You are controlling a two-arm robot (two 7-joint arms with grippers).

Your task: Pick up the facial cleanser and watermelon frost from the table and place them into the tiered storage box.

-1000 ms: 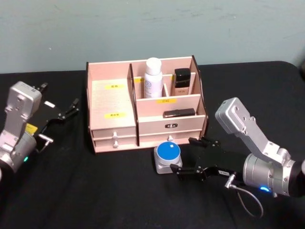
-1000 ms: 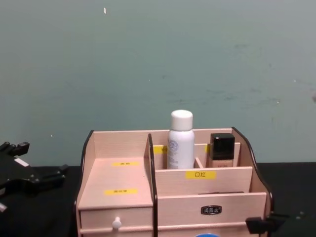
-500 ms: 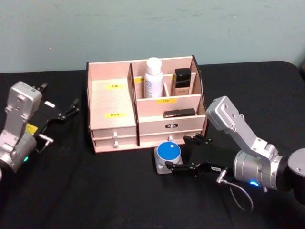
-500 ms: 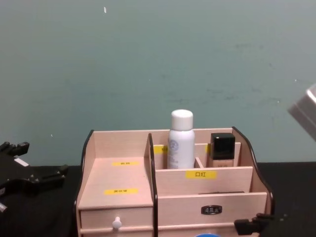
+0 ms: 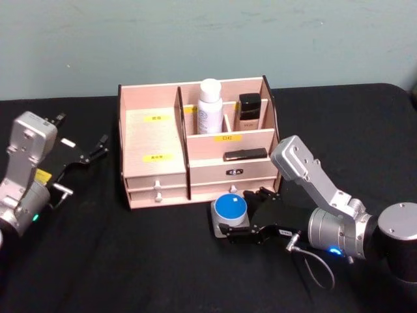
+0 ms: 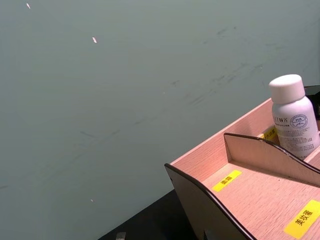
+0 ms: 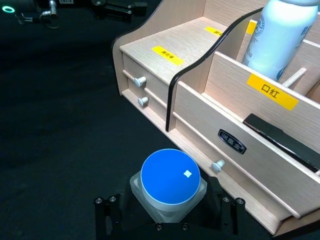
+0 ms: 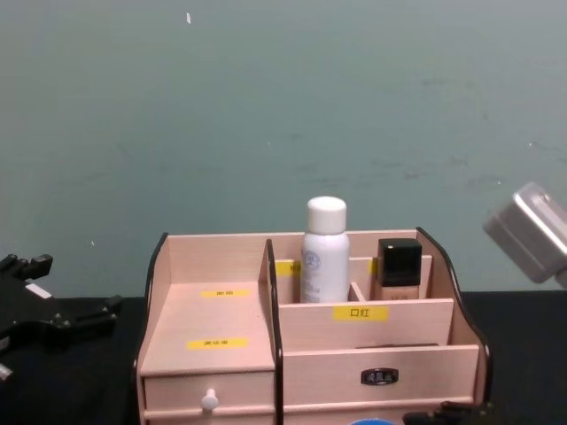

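now the right gripper [image 7: 170,214] sits low over the black table [image 5: 163,261], its fingers spread to either side of the watermelon frost [image 5: 230,210], not pinching it. the blue-lidded jar stands on the table just near the tiered storage box [image 5: 151,137], before its right drawers. the facial cleanser [image 5: 210,104] stands upright in the box's far middle compartment, left of a black-capped bottle [image 5: 248,109]. the left gripper [image 5: 86,164], fingers spread, rests well left of the box.
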